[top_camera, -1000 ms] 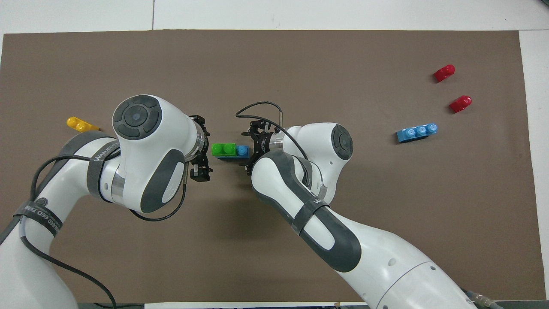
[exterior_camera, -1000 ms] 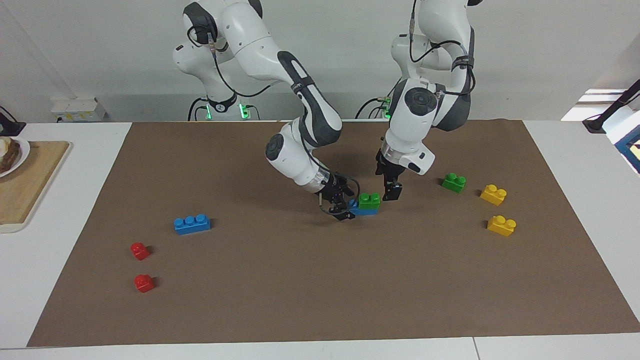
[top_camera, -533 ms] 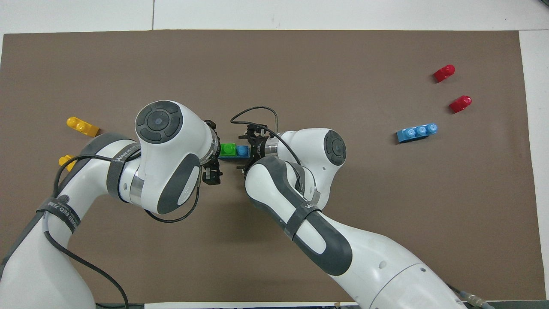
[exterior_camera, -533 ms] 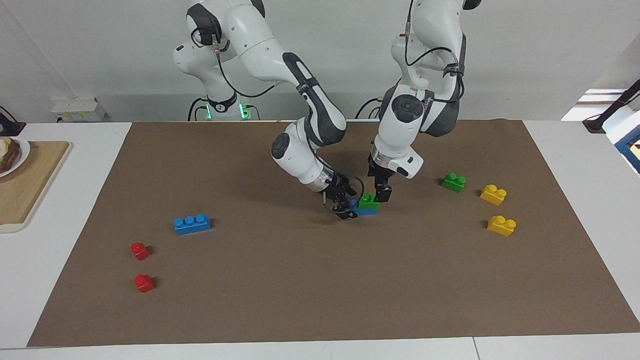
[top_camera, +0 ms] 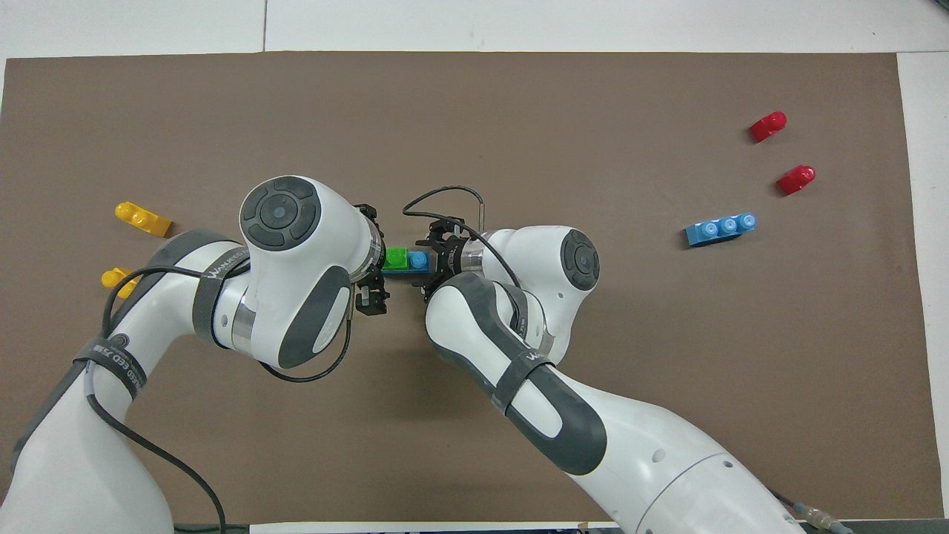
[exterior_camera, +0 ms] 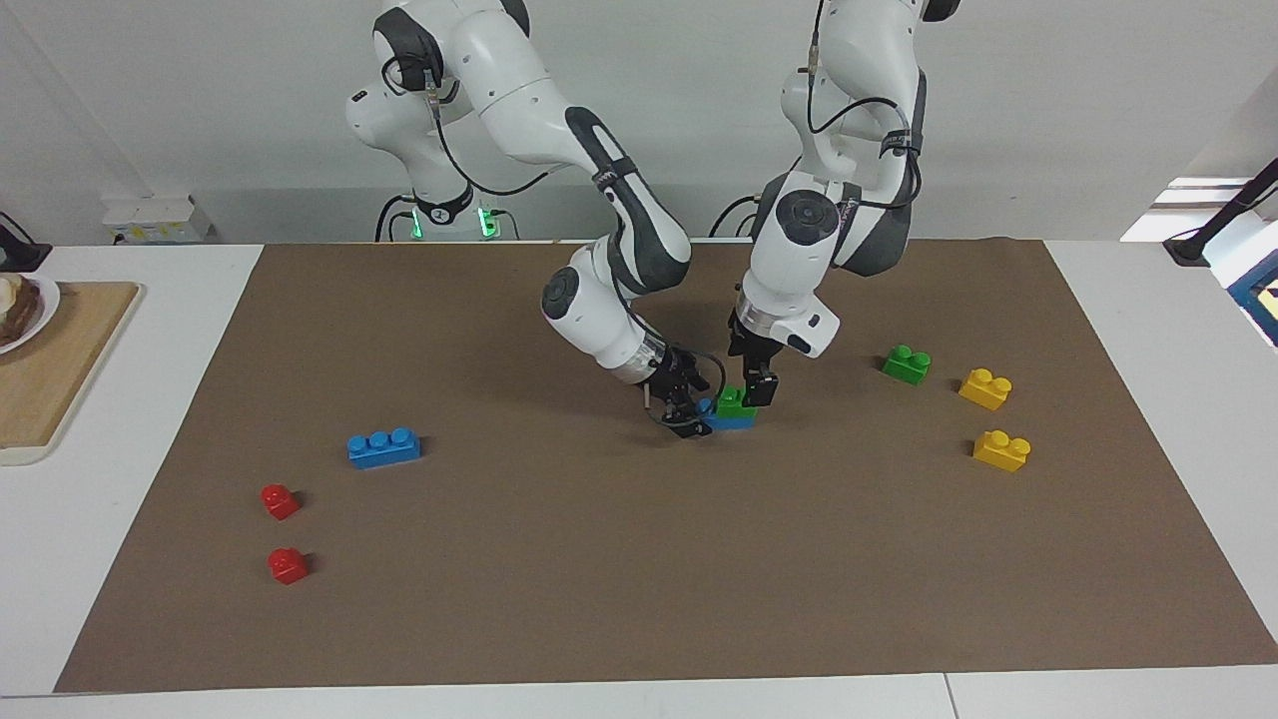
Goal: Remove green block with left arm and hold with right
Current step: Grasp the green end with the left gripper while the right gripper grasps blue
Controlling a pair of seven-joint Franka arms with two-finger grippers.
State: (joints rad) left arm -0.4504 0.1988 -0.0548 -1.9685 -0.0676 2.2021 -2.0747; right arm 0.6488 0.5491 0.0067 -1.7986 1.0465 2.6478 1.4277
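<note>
Two studs mid-frame: we judge the green block point(exterior_camera: 736, 402) light, rigid, slick; grip its sides. Left hand point(exterior_camera: 759, 387) released; right hand point(exterior_camera: 687, 414) unclear.

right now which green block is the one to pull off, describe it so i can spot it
Look at the middle of the brown mat, where both arms meet. There the green block sits stacked on a blue block. The other green block lies alone on the mat beside the yellow ones.
</note>
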